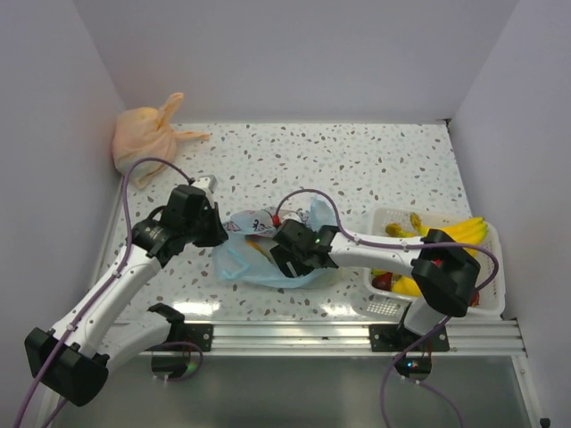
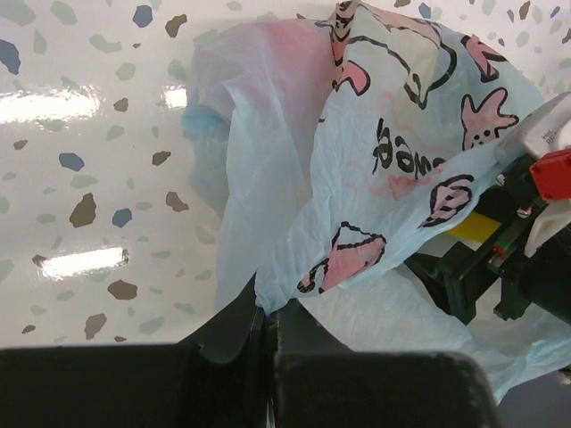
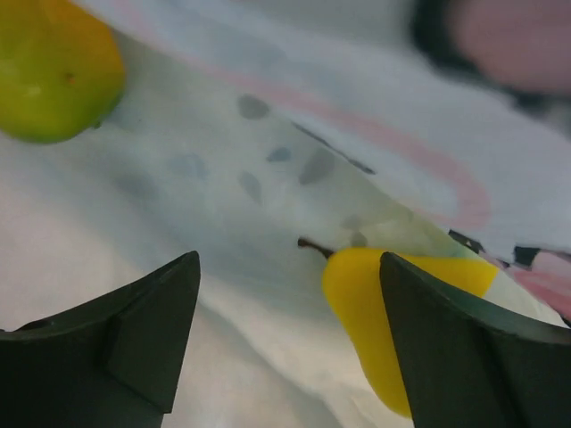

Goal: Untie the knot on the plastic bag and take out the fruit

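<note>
I am pinching the plastic bag (image 1: pixel 234 263) at its rim with the left gripper (image 2: pixel 268 308), jaws closed on the film. The bag is lying mid-table between both arms, and I cannot make out a knot. The right gripper (image 3: pixel 287 267) is sitting inside the mouth, jaws wide, with a yellow pear (image 3: pixel 370 303) just beside one finger. My judgement: centre on the pear, keep clear of the film, and hold the rim taut

Plain pale walls (image 1: pixel 294 53), speckled terrazzo tabletop (image 1: pixel 375 169), metal rail (image 1: pixel 294 337) along near edge
</note>
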You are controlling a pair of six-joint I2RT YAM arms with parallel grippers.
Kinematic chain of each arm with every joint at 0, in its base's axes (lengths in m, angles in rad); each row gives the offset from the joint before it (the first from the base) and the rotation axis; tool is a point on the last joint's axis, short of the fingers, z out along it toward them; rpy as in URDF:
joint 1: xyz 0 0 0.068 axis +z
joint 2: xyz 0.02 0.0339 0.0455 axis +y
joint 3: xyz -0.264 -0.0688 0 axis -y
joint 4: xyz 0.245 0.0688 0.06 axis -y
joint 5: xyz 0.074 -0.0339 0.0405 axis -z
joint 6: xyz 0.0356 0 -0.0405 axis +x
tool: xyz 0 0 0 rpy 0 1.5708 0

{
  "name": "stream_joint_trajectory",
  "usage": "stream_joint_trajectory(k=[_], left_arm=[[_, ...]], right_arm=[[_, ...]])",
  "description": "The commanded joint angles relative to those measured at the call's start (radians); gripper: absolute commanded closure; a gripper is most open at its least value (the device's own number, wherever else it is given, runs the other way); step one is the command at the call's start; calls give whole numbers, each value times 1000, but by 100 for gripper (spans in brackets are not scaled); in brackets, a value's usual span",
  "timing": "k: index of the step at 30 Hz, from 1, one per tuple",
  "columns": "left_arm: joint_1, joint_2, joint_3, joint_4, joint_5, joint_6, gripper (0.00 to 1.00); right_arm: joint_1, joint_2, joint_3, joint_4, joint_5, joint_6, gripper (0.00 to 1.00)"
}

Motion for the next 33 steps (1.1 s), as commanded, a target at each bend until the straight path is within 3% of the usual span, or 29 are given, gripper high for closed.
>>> stream_joint_trajectory(k=[1,6,11,15,21,26,33], left_arm=[[6,-21,-17,24,32,-5,100],[6,-35,-30,31,56,-12,100],[5,-33,-30,64,89,-24,100],[-3,-18,-14,90,118,-32,100],[-31,5,89,16,15,12,100],[-34,-1,141,-59,-10,35,100],[-37,-10,129,-82,9,35,100]], right_arm=[[-3,-46,-43,11,65,58,10],[-2,-107,-34,-15,76,23,5],[0,-171,87,-119,120,-32,5],[0,-196,118,-101,112,-58,6],[0,-158,45,191,-62,-49,10],[0,-63,38,415,-99,-16,14],[0,77,47,613,-86,31,11]])
